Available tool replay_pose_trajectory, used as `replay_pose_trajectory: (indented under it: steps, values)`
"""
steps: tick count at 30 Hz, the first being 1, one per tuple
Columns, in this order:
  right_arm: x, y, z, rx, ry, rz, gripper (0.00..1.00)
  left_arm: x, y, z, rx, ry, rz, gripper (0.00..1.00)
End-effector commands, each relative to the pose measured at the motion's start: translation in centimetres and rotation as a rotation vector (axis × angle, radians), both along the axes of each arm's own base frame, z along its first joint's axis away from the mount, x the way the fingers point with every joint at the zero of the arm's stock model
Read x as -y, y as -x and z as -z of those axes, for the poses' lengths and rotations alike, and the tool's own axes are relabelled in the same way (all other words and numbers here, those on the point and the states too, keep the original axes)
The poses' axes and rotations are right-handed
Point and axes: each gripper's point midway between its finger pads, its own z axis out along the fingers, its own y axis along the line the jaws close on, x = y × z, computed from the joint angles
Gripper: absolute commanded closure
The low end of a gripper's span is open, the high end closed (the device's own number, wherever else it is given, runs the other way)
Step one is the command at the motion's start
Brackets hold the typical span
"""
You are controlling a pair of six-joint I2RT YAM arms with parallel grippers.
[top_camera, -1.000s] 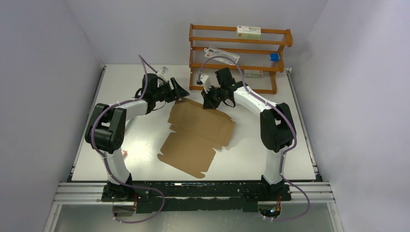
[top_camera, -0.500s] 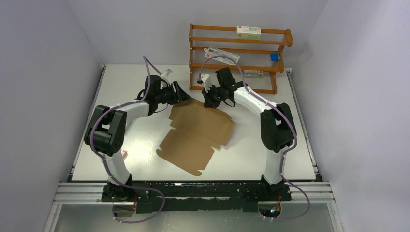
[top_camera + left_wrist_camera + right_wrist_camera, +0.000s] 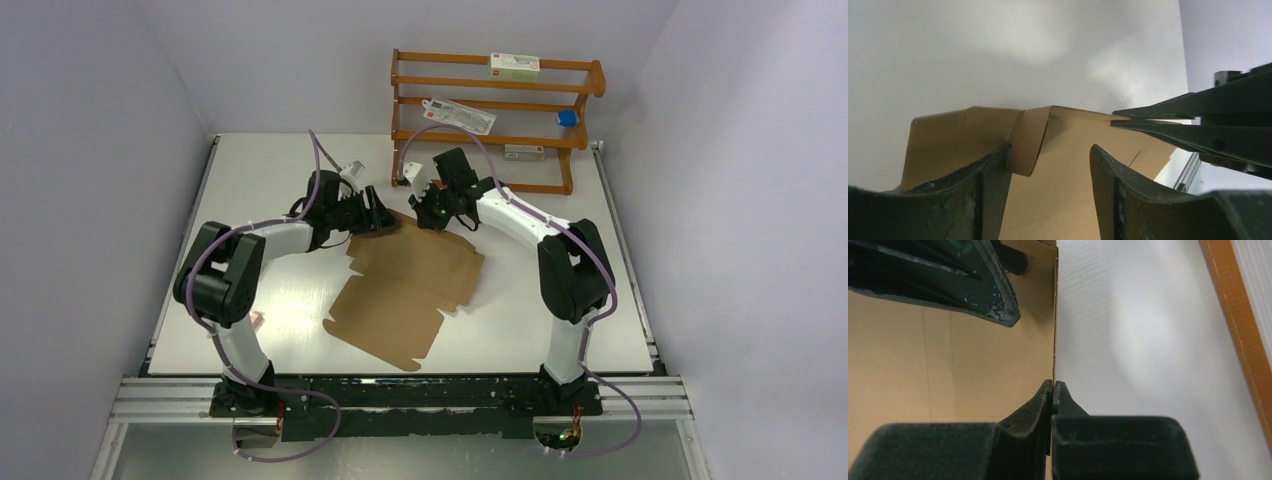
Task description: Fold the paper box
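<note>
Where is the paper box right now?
In the top view the paper box lies centred on the table, its far corner between the left gripper and right gripper, short of the wooden rack.

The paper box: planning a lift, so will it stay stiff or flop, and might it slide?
Probably stiff within panels but hinging at creases: the paper box is a flat scored sheet, with one flap bent up. Likely light, since the right gripper pinches only its thin edge. It may slide on the smooth table if pushed.
</note>
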Motion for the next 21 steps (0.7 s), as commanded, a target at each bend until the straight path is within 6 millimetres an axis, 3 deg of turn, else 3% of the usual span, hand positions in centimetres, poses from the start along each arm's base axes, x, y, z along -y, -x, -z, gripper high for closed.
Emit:
replay_pose_trajectory:
  steps: [1,11,17,21]
  values:
    - [-0.6,-0.6,-2.9,0.147,0.007,-0.032,1.00,-1.7,0.5,-0.8,0.041,-0.099,-0.037,0.35]
    - [-0.5,-0.6,-3.2,0.196,0.046,-0.044,1.00,-8.1,3.1,-0.9,0.057,-0.229,-0.241,0.26]
    - [-0.7,-0.4,-3.6,0.214,0.044,-0.057,1.00,-11.4,5.6,1.4,0.010,-0.235,-0.348,0.23]
    - [-0.7,-0.2,-3.6,0.213,0.046,-0.060,1.00,-11.6,6.3,2.8,-0.027,-0.190,-0.318,0.22]
